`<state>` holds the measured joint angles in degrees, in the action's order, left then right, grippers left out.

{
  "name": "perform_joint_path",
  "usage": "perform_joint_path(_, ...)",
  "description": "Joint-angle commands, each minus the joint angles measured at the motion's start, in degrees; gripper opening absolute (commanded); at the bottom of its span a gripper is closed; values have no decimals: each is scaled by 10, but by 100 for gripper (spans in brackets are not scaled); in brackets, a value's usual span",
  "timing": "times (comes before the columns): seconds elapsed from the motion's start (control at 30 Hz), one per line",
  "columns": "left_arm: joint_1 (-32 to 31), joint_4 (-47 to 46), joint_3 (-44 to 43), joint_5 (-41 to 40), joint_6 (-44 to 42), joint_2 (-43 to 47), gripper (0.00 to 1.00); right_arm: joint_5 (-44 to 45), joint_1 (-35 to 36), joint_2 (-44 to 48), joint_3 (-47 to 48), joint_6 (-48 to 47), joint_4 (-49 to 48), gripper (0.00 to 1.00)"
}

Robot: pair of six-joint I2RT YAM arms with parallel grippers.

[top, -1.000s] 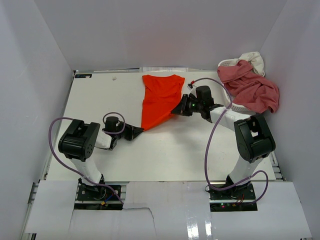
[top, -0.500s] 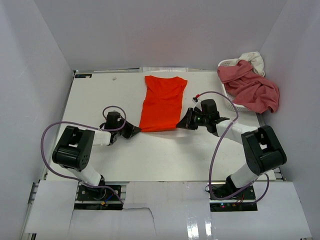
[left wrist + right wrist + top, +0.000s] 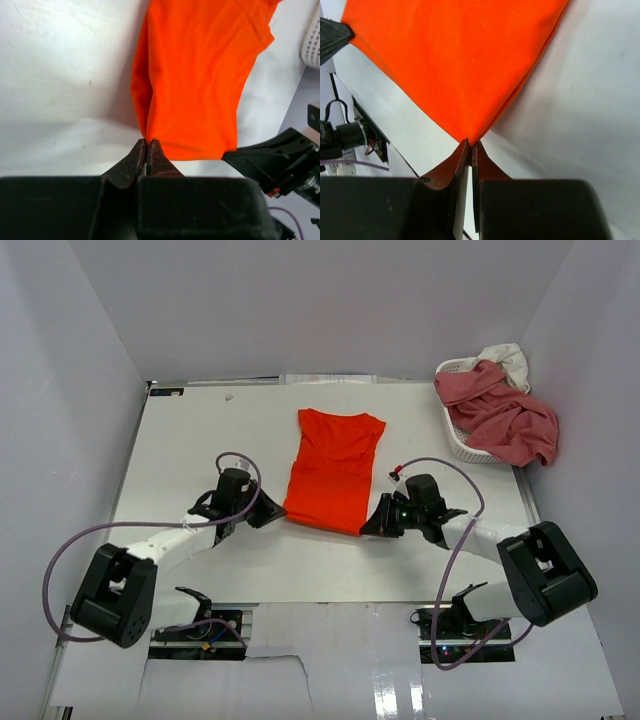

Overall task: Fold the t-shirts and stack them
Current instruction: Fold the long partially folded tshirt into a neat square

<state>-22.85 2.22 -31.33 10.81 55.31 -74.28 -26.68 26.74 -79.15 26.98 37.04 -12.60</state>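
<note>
An orange-red t-shirt (image 3: 333, 472) lies stretched lengthwise on the white table (image 3: 190, 440), folded narrow, collar end at the far side. My left gripper (image 3: 280, 510) is shut on its near left corner; the left wrist view shows that gripper (image 3: 148, 142) pinching the orange t-shirt (image 3: 200, 75). My right gripper (image 3: 366, 527) is shut on the near right corner, and in the right wrist view its tips (image 3: 471, 145) pinch the cloth (image 3: 455, 65). A rose-pink t-shirt (image 3: 500, 415) and a cream-white one (image 3: 506, 358) lie heaped in the basket at the far right.
A white perforated basket (image 3: 462, 445) stands at the table's far right corner, against the right wall. White walls close in the table on three sides. Purple cables (image 3: 445, 475) loop from both arms over the table's near part.
Both grippers have pulled the orange shirt's near edge toward the arm bases and spread it flat. The left gripper has closed tighter on its corner. The shirt now lies nearer and straighter.
</note>
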Motion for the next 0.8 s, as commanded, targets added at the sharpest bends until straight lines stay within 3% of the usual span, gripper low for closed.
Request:
perform_joint_path(0.0, -37, 83, 28, -39, -7, 69, 0, 13, 19, 50, -37, 6, -4, 8)
perform_joint_path(0.27, -106, 162, 104, -42, 56, 242, 0, 53, 88, 196, -101, 34, 80, 8)
perform_joint_path(0.43, -158, 206, 125, -63, 93, 291, 0, 89, 90, 306, -126, 41, 174, 8)
perform_joint_path(0.77, -204, 219, 101, -80, 115, 283, 0, 66, 90, 273, -106, 19, 178, 8)
